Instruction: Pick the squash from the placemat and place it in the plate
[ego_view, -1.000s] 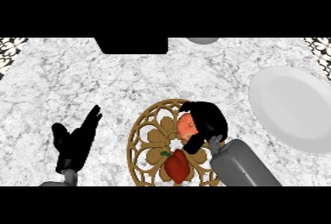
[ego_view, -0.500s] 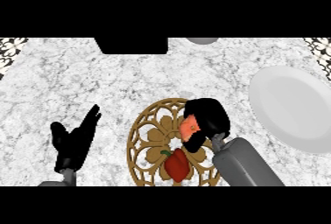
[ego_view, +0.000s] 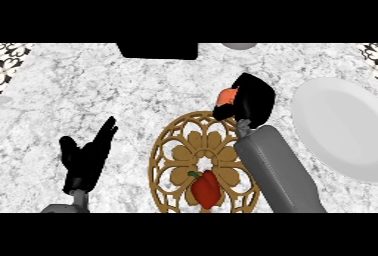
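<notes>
Curling round the orange squash (ego_view: 228, 95) above the placemat's (ego_view: 171, 150) far edge, right hand (ego_view: 249, 102); left hand (ego_view: 87, 156) open.

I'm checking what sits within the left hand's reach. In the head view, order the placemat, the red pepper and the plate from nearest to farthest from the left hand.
Measured from the left hand, open at the view's left:
1. Placemat, just to its right; its near edge is closest.
2. Red pepper, on the placemat's lower part.
3. Plate, at the far right, past the right arm.
</notes>
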